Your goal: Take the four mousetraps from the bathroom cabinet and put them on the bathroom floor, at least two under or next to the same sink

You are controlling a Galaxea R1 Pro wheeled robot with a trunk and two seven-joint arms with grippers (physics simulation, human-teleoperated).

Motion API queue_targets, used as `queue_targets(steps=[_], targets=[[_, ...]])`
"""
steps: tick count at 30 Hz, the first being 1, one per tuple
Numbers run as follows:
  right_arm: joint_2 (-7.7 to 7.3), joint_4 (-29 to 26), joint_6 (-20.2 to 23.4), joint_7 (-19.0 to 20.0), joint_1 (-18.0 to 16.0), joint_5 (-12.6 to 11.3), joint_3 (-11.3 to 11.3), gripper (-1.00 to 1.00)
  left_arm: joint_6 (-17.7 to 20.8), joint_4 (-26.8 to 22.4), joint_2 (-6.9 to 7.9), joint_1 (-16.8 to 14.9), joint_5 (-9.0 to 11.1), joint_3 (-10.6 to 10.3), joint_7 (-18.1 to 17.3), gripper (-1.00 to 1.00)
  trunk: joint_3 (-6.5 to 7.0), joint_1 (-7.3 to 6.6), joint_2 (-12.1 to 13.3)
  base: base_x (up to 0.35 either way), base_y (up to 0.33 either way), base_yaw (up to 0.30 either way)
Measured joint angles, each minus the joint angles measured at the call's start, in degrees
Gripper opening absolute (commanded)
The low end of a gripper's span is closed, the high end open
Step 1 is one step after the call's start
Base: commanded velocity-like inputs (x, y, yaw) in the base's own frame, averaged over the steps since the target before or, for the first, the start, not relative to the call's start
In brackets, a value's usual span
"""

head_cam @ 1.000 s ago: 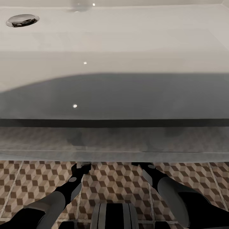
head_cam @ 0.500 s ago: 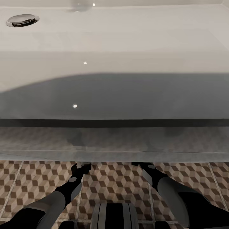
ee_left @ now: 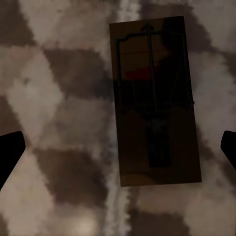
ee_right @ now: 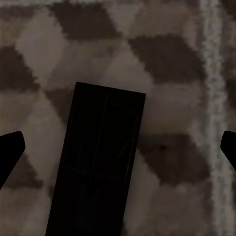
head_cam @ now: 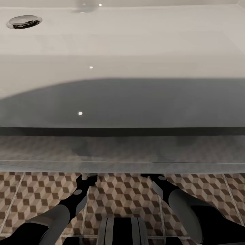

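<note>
Fingers point(ee_left: 10, 152) of the left gripper point(ee_left: 118, 157) are spread wide above one mousetrap point(ee_left: 155, 101), flat on the bathroom floor point(ee_left: 54, 98). Right gripper point(ee_right: 118, 152) is equally wide above a second mousetrap point(ee_right: 98, 162). Both arms reach beneath the bathroom sink point(head_cam: 122, 51).

Glossy white bathroom sink point(head_cam: 122, 44) — shiny metal drain point(head_cam: 23, 21); matt wooden mousetrap point(ee_left: 155, 103) on tiled floor point(ee_left: 59, 98).

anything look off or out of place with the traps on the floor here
Nothing stands out. In the left wrist view a mousetrap lies flat on the bathroom floor, right side up and whole. In the right wrist view another mousetrap also lies flat on the tiles, too dark for detail. Both grippers are open and clear of them.
</note>
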Motion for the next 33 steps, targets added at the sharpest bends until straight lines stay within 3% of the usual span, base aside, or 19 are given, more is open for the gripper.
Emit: queue_targets(steps=[19,33], targets=[[0.00,0.0,0.0,0.0,0.0,0.0,0.0,1.00,-0.5,-0.4,-0.61,0.0,-0.6,-0.2,0.4,1.00,0.00,0.01,0.0,-0.014,0.000,0.000],[-0.01,0.0,0.0,0.0,0.0,0.0,0.0,1.00,-0.1,-0.9,-0.73,0.0,-0.1,-0.1,0.6,1.00,0.00,0.03,0.0,-0.250,0.000,0.000]])
